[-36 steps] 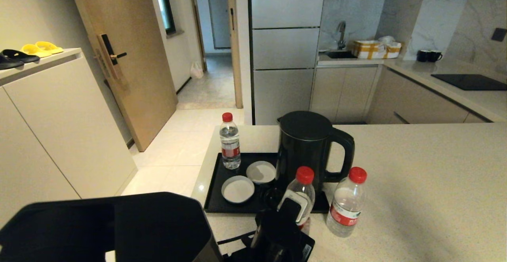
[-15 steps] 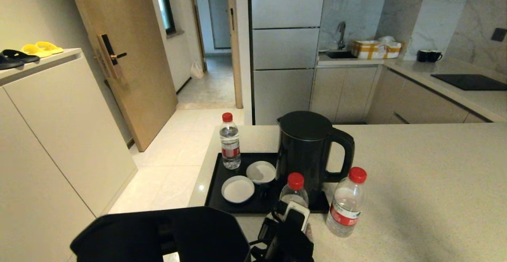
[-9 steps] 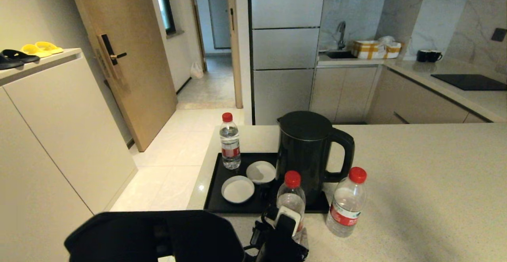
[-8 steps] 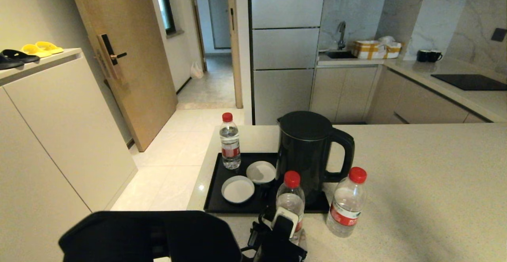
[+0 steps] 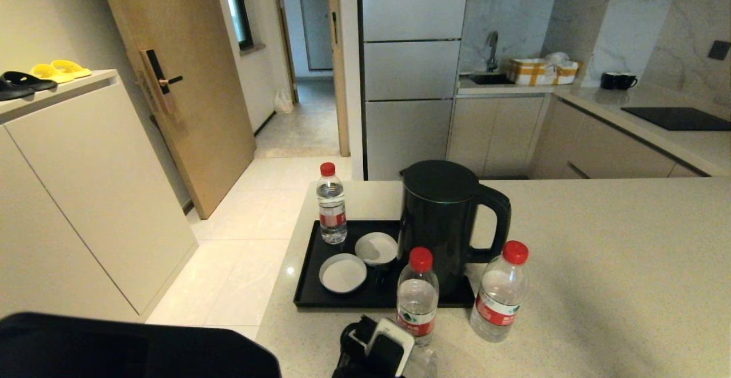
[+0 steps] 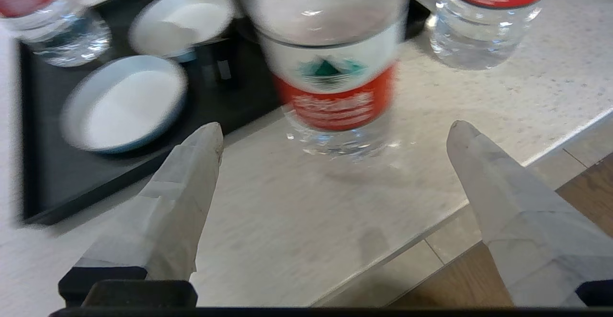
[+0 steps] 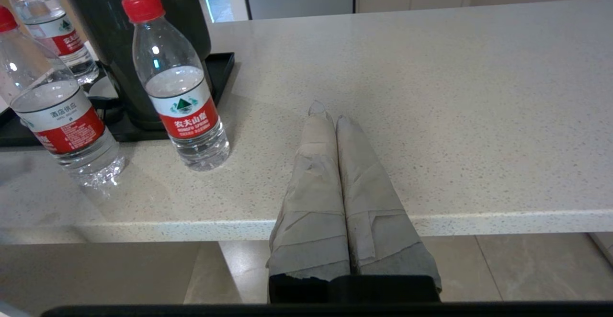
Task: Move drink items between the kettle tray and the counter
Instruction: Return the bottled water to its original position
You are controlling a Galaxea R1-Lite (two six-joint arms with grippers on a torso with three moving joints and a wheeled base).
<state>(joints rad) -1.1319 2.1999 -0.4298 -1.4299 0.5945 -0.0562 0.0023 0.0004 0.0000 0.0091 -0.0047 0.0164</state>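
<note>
Three red-capped water bottles show. One bottle stands on the far left of the black kettle tray. A second bottle stands upright on the beige counter just in front of the tray. The third bottle stands on the counter to its right. My left gripper is open, low at the counter's near edge, a little short of the second bottle and not touching it. My right gripper is shut and empty at the counter's near edge, out of the head view.
The black kettle stands on the tray's right side, right behind the two counter bottles. Two white saucers lie on the tray. The cream cabinet with slippers is far left; the black hob is far right.
The left gripper held the second bottle tilted, stood it upright on the counter before the tray, then opened and drew back toward the near edge.
</note>
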